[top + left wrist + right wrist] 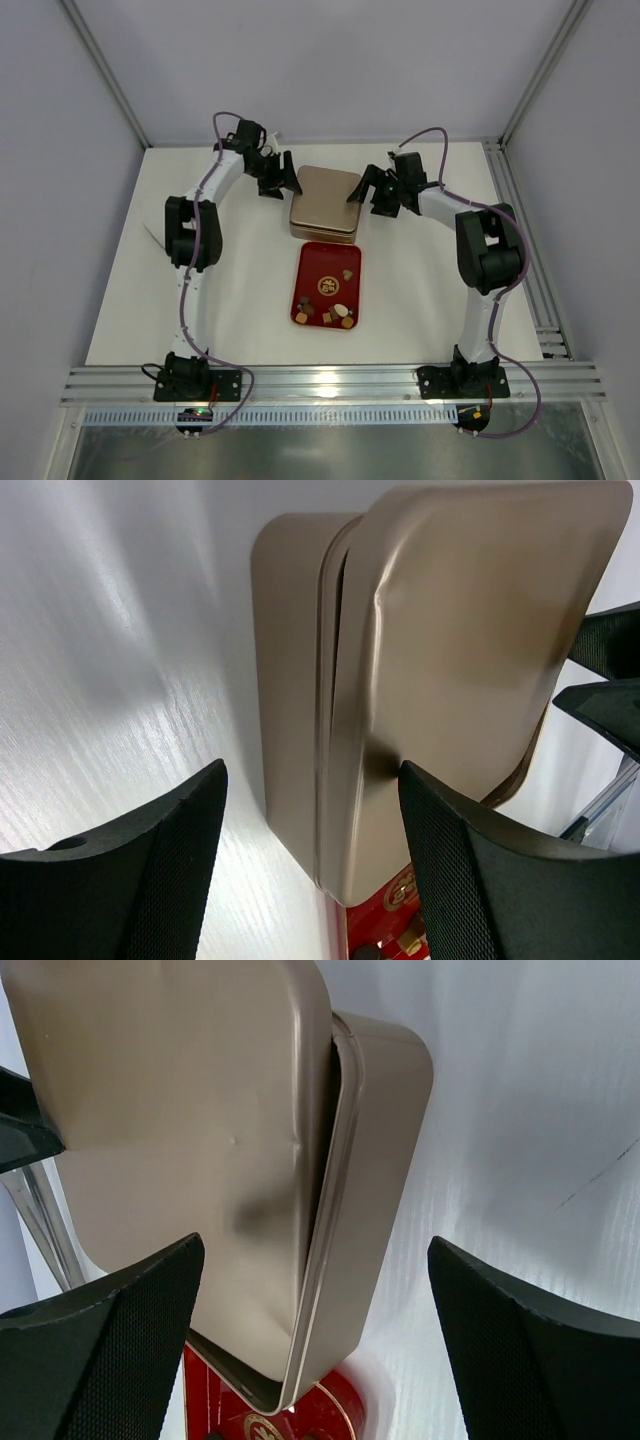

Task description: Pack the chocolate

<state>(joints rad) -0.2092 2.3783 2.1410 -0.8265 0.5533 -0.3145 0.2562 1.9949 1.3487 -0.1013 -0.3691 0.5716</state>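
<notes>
– Chocolate [345, 316]: where did it lie?

– On the red tray [315, 262], in the middle of the tabletop [420, 300]. Most of the brown, tan and cream pieces were gathered at the tray's near end, and one tan piece sat apart toward its far right side. None was in either arm's hold.

– And the gold tin [325, 205]?

– Just beyond the tray, touching or almost touching its far edge. Both wrist views showed its lid [470, 630] sitting askew, slid sideways off the base [290, 680] so that a dark gap ran between them.

– How did the left jaws stand?

– Wide apart and gripping nothing. The left arm [200, 230] had them beside the middle of the tin's left side, with the lid's edge showing between the two black fingers [150, 870]. Whether a finger touched the lid, I could not tell.

– The right jaws?

– Spread wide too, and empty. The right arm [485, 245] held them near the middle of the tin's right side, pointed at it across from the left pair.
</notes>
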